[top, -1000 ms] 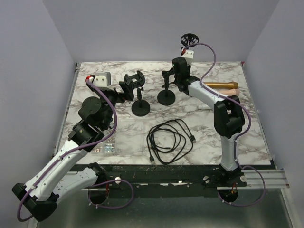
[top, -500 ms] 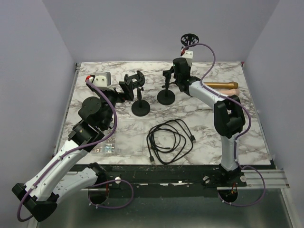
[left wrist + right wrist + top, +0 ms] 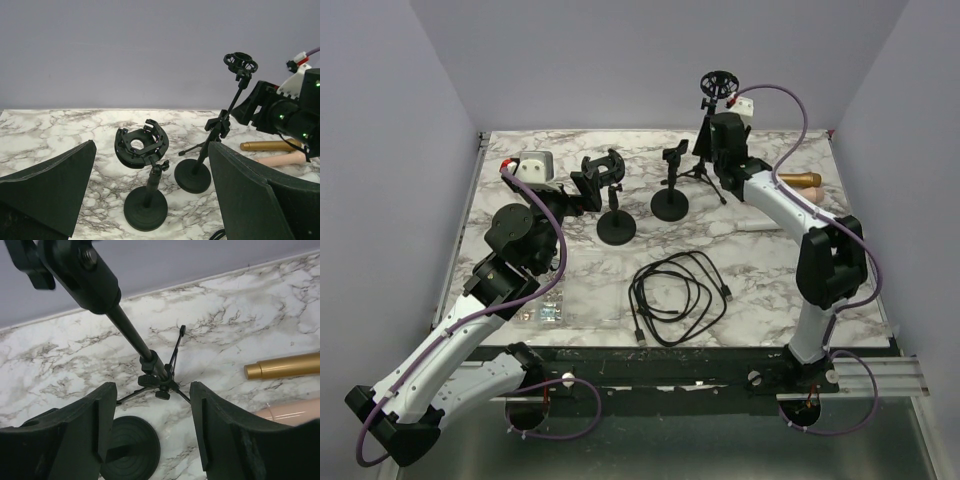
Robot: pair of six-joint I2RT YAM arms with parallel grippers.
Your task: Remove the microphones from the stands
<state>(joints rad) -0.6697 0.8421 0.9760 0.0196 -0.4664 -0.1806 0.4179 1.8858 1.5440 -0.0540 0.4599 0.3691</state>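
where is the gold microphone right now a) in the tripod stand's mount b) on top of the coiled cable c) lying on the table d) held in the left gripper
C: the gold microphone lies flat on the marble table near its right edge, with nothing holding it.

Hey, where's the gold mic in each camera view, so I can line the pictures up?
Top external: the gold mic lies right of centre, in the upper half.
Left wrist: gold mic lies towards the right edge, just below mid-height.
Right wrist: gold mic is at the right edge, cut off by the frame.
Shared landmark: the tripod stand, left of the mic in all three.
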